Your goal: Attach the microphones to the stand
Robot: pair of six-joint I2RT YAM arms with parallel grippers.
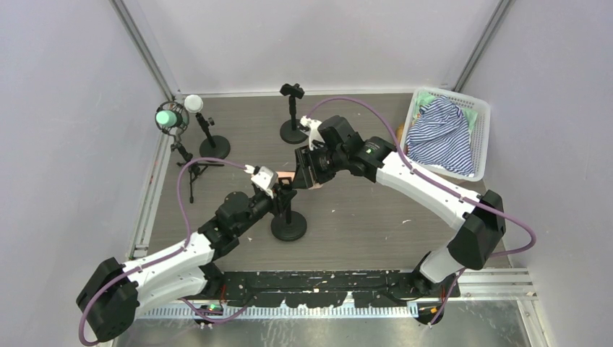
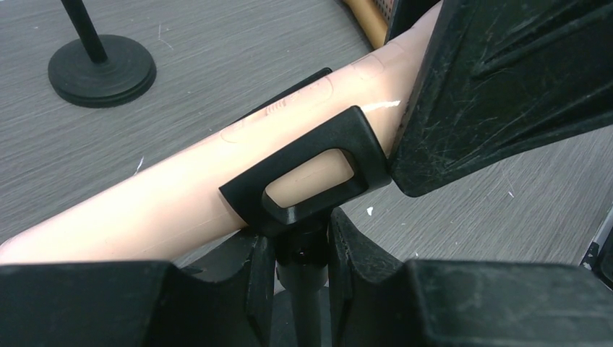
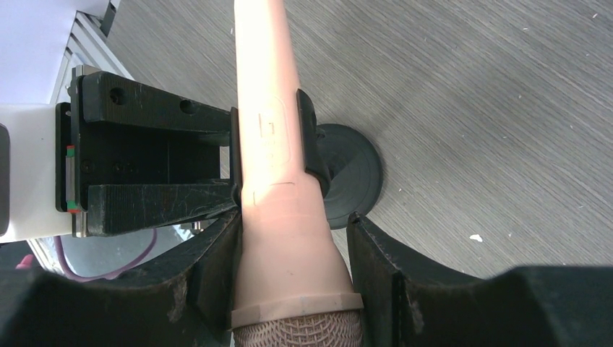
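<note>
The peach-pink microphone (image 3: pixel 267 87) lies nearly level in the black clip (image 2: pixel 361 141) of the middle stand (image 1: pixel 289 228). My right gripper (image 3: pixel 293 224) is shut on its wide end just below the mesh head, seen from above at the right gripper (image 1: pixel 303 176). My left gripper (image 2: pixel 302 242) is shut on the stand's thin pole right under the clip, seen from above at the left gripper (image 1: pixel 280 189). The mint green microphone (image 1: pixel 168 116) and the white microphone (image 1: pixel 194 103) sit on stands at the back left. A golden-brown microphone (image 2: pixel 369 18) shows partly behind the right gripper.
An empty stand (image 1: pixel 292 90) with a round base stands at the back centre. A white basket (image 1: pixel 483 137) holding a striped cloth (image 1: pixel 437 134) sits at the back right. Grey walls close in the table on three sides.
</note>
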